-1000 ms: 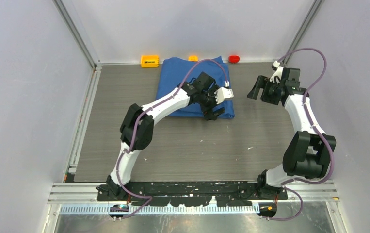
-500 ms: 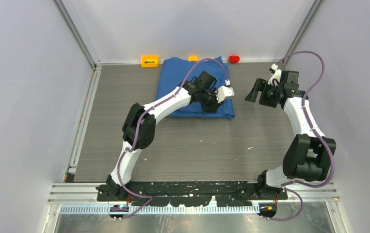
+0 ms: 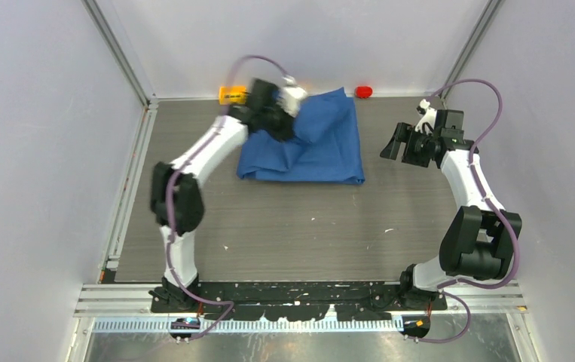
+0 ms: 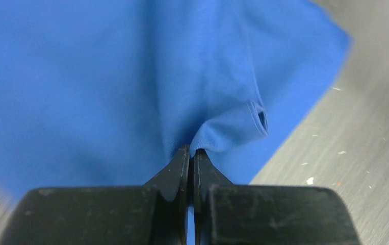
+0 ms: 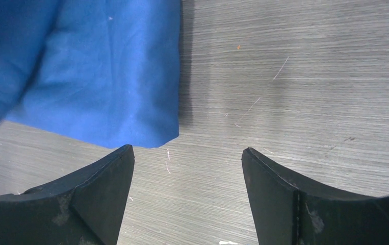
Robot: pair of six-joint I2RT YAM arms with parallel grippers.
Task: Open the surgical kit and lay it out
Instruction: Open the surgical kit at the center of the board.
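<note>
The surgical kit shows only as its blue cloth wrap [image 3: 322, 151], lying at the back middle of the table; whatever is inside is hidden under it. My left gripper [image 3: 288, 127] is at the wrap's back left, blurred in the top view. In the left wrist view the left gripper [image 4: 191, 150] is shut on a pinched fold of the blue cloth [image 4: 80, 76], and a hemmed corner bulges just beyond the tips. My right gripper [image 3: 399, 142] hovers right of the wrap. In the right wrist view the right gripper [image 5: 187, 150] stands open over bare table, with the cloth's corner [image 5: 95, 66] at the upper left.
An orange block [image 3: 231, 94] and a red block [image 3: 363, 91] sit against the back wall. Metal rails run along the left edge [image 3: 129, 188]. The grey wood-grain table [image 3: 307, 226] stretches between the wrap and the arm bases.
My left gripper closed on the cloth near the wrap's front right and swung back and left with it, dragging a flap across. The right gripper barely shifted.
</note>
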